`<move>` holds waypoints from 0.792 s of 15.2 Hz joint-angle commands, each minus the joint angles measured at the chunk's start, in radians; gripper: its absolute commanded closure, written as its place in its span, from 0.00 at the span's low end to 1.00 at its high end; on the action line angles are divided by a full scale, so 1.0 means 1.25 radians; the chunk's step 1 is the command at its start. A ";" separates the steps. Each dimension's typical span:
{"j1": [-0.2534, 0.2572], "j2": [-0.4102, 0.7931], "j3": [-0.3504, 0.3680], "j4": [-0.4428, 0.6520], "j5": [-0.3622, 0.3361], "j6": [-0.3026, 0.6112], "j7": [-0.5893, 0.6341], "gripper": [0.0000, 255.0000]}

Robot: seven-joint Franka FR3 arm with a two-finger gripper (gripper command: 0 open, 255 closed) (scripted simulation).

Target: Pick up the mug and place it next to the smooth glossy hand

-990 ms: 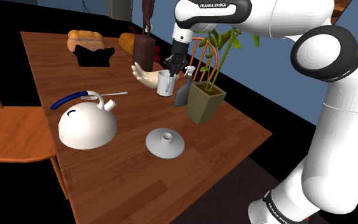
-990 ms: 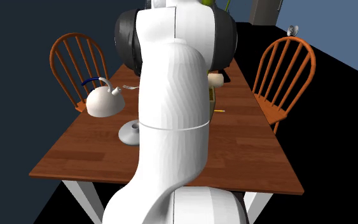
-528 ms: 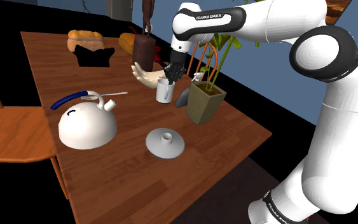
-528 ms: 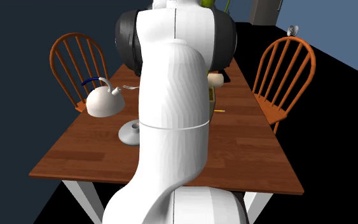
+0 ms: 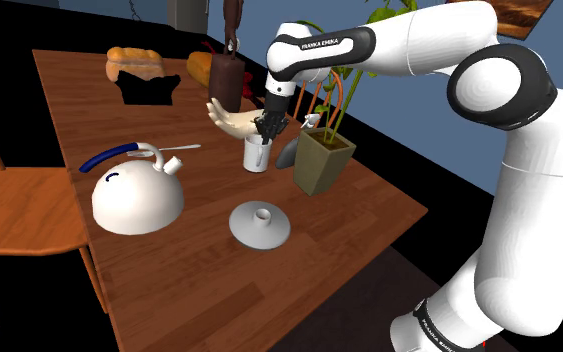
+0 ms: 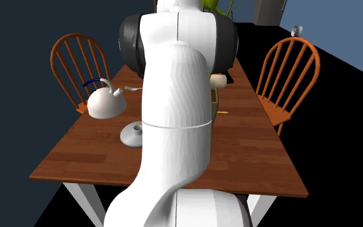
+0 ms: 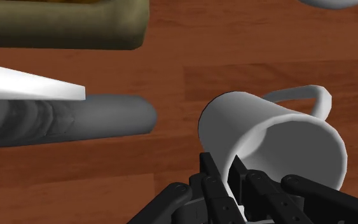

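The jaws are gripping the white mug [image 5: 257, 153] by its rim. In the wrist view one black finger is sitting inside the mug [image 7: 273, 137] and the other outside, with the wall pinched between them. The white arm [image 5: 529, 200] is reaching from the shoulder view's right, over the wooden tabletop [image 5: 169, 270], and pointing its hand downward.

The mug is standing upright, low over the tabletop, just to the near right of the glossy beige hand [image 5: 231, 120] in the shoulder view. I cannot tell whether its base is touching the wood. Its handle is turning away from the jaws in the wrist view.

A grey spray bottle [image 5: 289, 152] is lying on its side just to the right of the mug, between it and an olive planter [image 5: 322, 165] holding a green plant. In the wrist view the bottle [image 7: 75, 121] is lying beside the mug, apart from it, and the planter [image 7: 63, 25] is standing beyond.

Nearer in the shoulder view, a white kettle [image 5: 137, 195] with a blue handle is sitting to the left and a round white lid [image 5: 260, 223] is lying near the edge. In the second exterior view the arm is hiding the table's middle, and the kettle [image 6: 106, 103] and lid [image 6: 133, 134] are showing at its left.
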 commanded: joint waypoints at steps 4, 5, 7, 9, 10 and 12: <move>0.000 0.014 0.001 -0.033 0.001 0.048 -0.003 1.00; 0.000 0.016 0.001 -0.036 0.002 0.053 -0.003 1.00; 0.000 0.016 0.000 -0.036 0.002 0.053 -0.003 1.00; 0.001 0.016 0.000 -0.036 0.002 0.053 -0.003 1.00; 0.001 0.016 0.000 -0.036 0.002 0.053 -0.003 1.00; 0.001 0.016 0.000 -0.036 0.002 0.053 -0.003 1.00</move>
